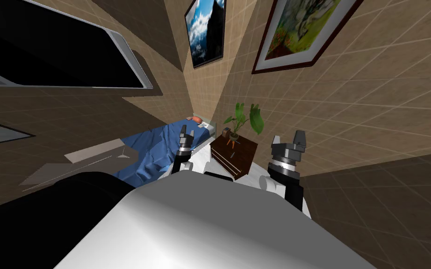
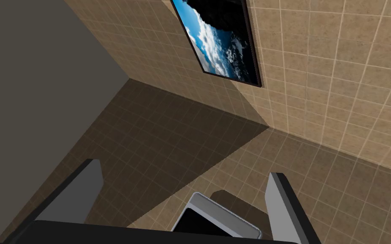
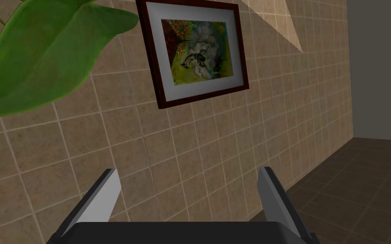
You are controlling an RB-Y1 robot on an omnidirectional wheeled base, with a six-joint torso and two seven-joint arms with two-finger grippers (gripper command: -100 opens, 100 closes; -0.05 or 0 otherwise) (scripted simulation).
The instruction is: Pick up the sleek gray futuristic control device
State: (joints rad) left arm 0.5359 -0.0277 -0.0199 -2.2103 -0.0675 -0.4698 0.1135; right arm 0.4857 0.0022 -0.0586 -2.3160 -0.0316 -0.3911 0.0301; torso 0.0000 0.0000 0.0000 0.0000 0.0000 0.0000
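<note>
A dark wooden nightstand [image 1: 238, 156] stands ahead of me, between my two arms. On its top, beside a potted plant [image 1: 243, 120], sits a small grey object [image 1: 226, 132] that may be the control device; it is too small to tell. A small orange item [image 1: 233, 143] lies near it. My left gripper [image 1: 187, 131] is raised over the bed's edge, left of the nightstand, and its fingers [image 2: 87, 186] stand open and empty. My right gripper [image 1: 288, 138] is raised to the right of the nightstand, with its fingers [image 3: 105, 190] open and empty. Both point up at the walls.
A bed with a blue cover [image 1: 158, 147] lies left of the nightstand, with an orange thing [image 1: 195, 119] at its head. A grey low shelf [image 1: 93, 156] is further left. A large plant leaf [image 3: 42, 59] hangs close to my right hand. Tiled walls close in behind.
</note>
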